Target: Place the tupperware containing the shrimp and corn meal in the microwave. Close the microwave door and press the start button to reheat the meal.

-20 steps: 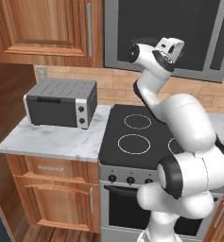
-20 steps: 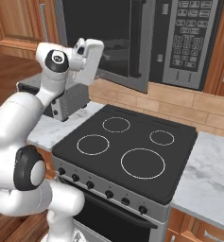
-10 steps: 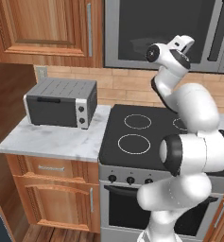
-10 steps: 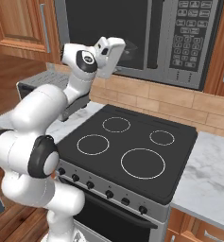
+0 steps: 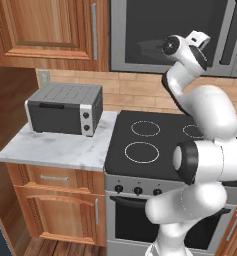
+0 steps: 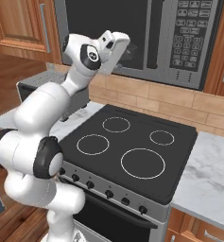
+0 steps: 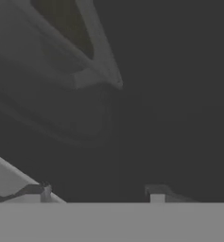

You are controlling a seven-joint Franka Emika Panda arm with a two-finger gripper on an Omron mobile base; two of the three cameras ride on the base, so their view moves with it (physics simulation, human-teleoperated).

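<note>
Arm (image 5: 205,115) in the left base view rises from the lower right, bends over the stove (image 5: 160,145) and reaches up with its hand against the black glass of the microwave door (image 5: 165,30), which looks shut. The gripper (image 5: 202,37) sits at the upper right of that glass, near the handle (image 5: 230,32); its fingers are hidden behind the hand, so I cannot tell from here whether they are spread or closed. A toaster oven (image 5: 65,108) stands on the marble desk (image 5: 60,147) left of the stove, well apart from the arm.

From the right base view the arm (image 6: 47,108) climbs from the lower left, the wrist turned so the white hand (image 6: 112,49) points into the door (image 6: 108,33). The hand lies just left of the vertical bar handle (image 6: 152,35); the keypad (image 6: 189,35) is further right. Four rings mark the bare stove top (image 6: 132,146). A faint pale shape shows through the glass beside the hand, too dim to name.

Seen from the hand view, dark glass (image 7: 170,94) is close ahead, with a dim grey, rimmed shape (image 7: 80,71) at upper left that may be the tupperware behind the door; no food can be made out in it. Two fingertips (image 7: 156,194) poke up at the bottom, set apart with nothing between them, so the gripper is released and holds nothing.
</note>
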